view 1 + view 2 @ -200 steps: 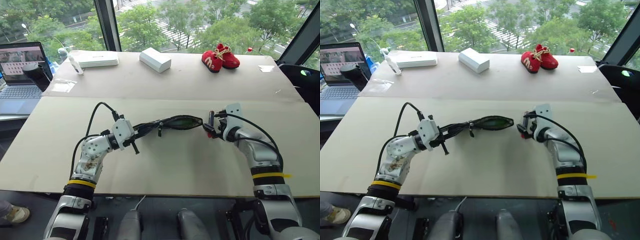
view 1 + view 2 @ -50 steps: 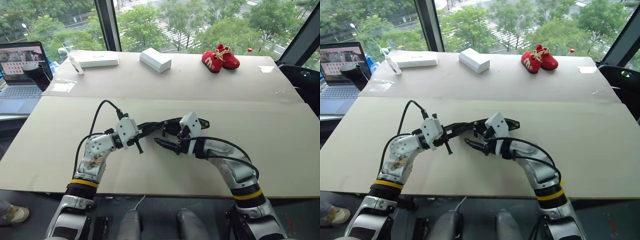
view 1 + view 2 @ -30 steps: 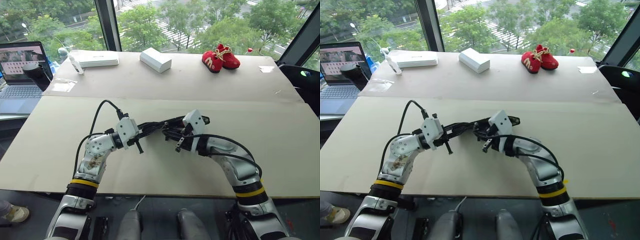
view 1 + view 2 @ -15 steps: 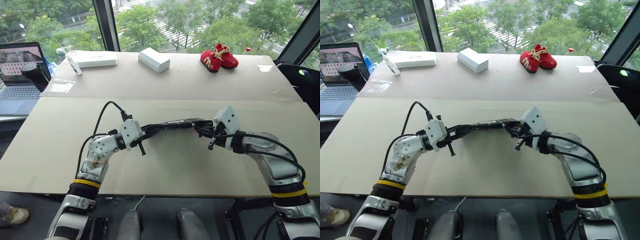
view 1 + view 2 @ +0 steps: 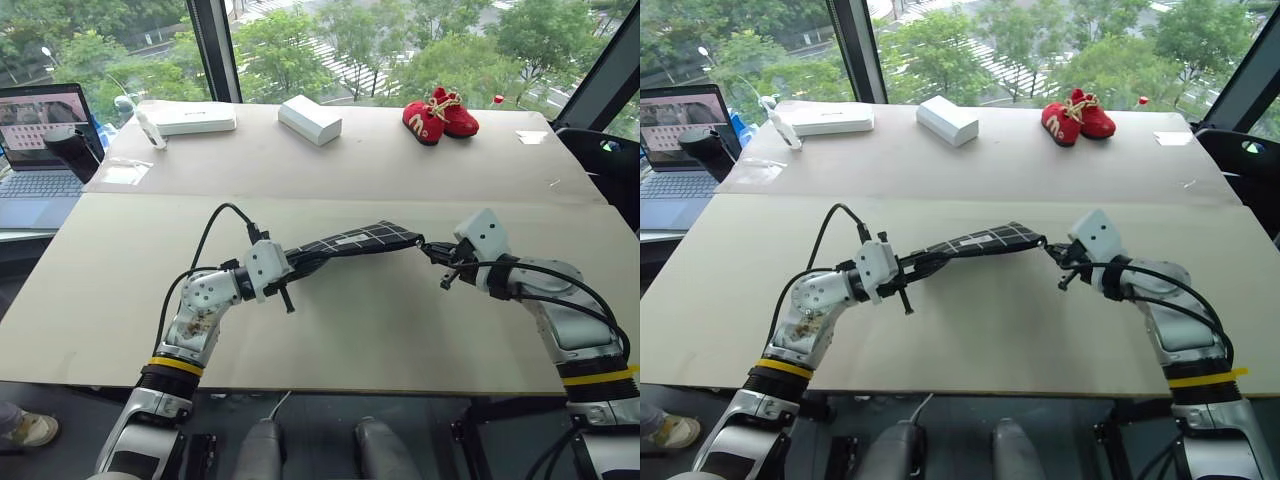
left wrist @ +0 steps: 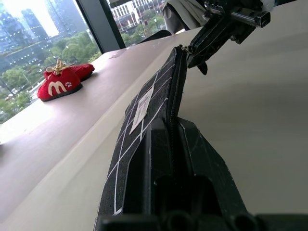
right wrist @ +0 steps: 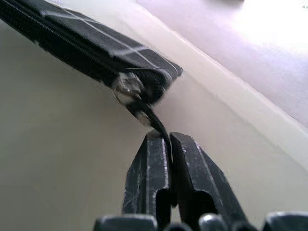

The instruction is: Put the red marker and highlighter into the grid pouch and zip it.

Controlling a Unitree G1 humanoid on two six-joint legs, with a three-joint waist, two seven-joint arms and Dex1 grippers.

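The wide pale surface [image 5: 330, 330] carries a few things along its far edge: two white boxes [image 5: 310, 118], and a pair of small red shoes [image 5: 440, 112] toward the far right; a laptop stands off it, at far left. None of them looks to have a part in the job.

In the middle, between the two arms, the grid pouch [image 5: 355, 240] is stretched out long and flat, lifted a little off the surface. It hangs that way because it is gripped at both ends. The left pincer [image 5: 292, 268] is clamped tight on the pouch's left end, acting as an anchor so the fabric stays taut. The right pincer [image 7: 168, 144] pinches the black zipper pull strap [image 7: 153, 119] at the pouch's right end, its fingers nearly together with the thin strap trapped between them. Pulling against a held end is, I judge, what lets a slider travel cleanly.

The slider [image 7: 126, 87] sits at the right corner, and the zip line seen along the pouch's edge looks closed for its whole length. I see no red marker or highlighter lying on the surface, so I take it both are inside the pouch, though the closed fabric hides any contents. By my reckoning the zipping is done or all but done, and what remains is letting go.
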